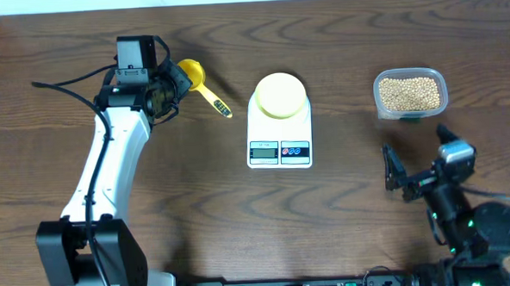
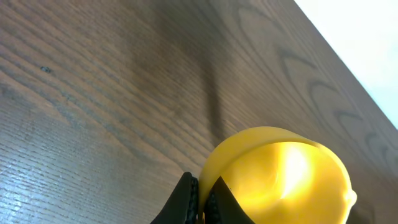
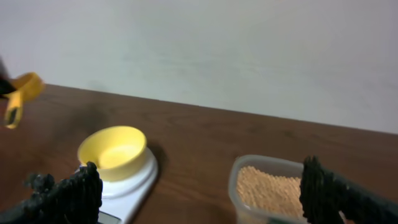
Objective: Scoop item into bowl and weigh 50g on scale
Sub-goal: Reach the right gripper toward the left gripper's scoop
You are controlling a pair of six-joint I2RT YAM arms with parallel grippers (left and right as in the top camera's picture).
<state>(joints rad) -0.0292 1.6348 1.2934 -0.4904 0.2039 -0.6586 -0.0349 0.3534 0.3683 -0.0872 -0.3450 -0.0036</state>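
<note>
A pale yellow bowl (image 1: 279,94) sits empty on the white scale (image 1: 279,150) at the table's middle. The tan beans (image 1: 410,93) fill a clear plastic container (image 1: 380,99) at the back right. My left gripper (image 1: 173,82) is at the back left, shut on the rim of a yellow scoop (image 1: 192,74) whose handle points toward the scale. In the left wrist view the fingers (image 2: 186,202) pinch the scoop's wall (image 2: 280,174). My right gripper (image 1: 419,153) stands open in front of the container with nothing between its fingers. The right wrist view shows the bowl (image 3: 115,149) and the beans (image 3: 267,190).
The wooden table's (image 1: 344,208) far edge meets a pale wall (image 3: 217,50). The scale's display and two buttons (image 1: 279,151) face the front. The left arm's white link (image 1: 109,167) stretches from the front left base toward the scoop.
</note>
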